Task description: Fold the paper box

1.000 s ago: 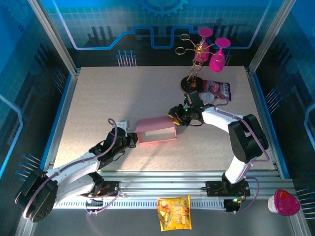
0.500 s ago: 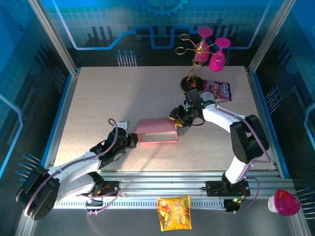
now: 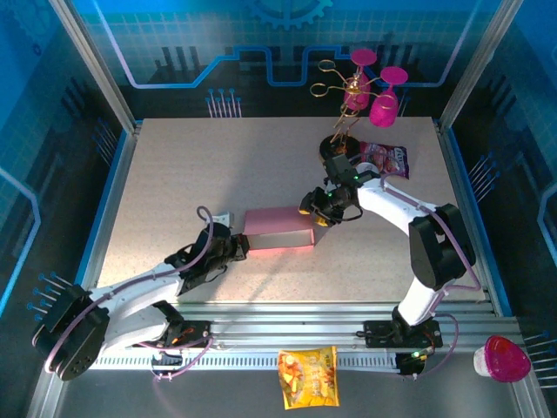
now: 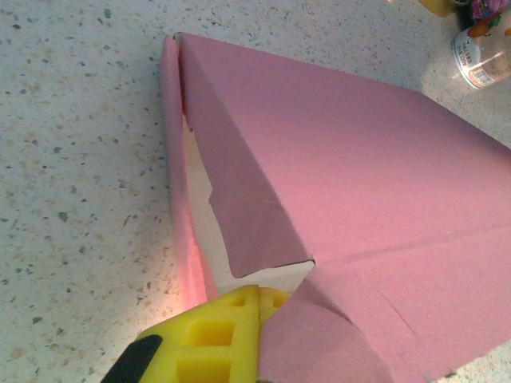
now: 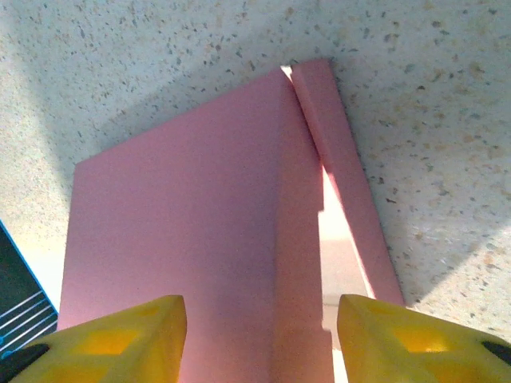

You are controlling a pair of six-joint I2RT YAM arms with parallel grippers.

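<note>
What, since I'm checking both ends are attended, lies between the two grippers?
The paper box fills that stretch in the top view: the left gripper is at its left end, the right gripper at its right end.

The paper box (image 3: 278, 230) is plain pink thin cardboard, folded into a shallow rectangular shape. It lies flat between the left gripper (image 3: 235, 246) and the right gripper (image 3: 318, 214), with its broad pink top panel facing up. At the left gripper's end the box gapes: a creased pink flap slants across an opening that shows the paler inside, and that gripper's yellow finger (image 4: 211, 339) touches this corner. Ahead of the right gripper, a narrow side strip stands apart from the top panel, with pale interior between them.
</note>
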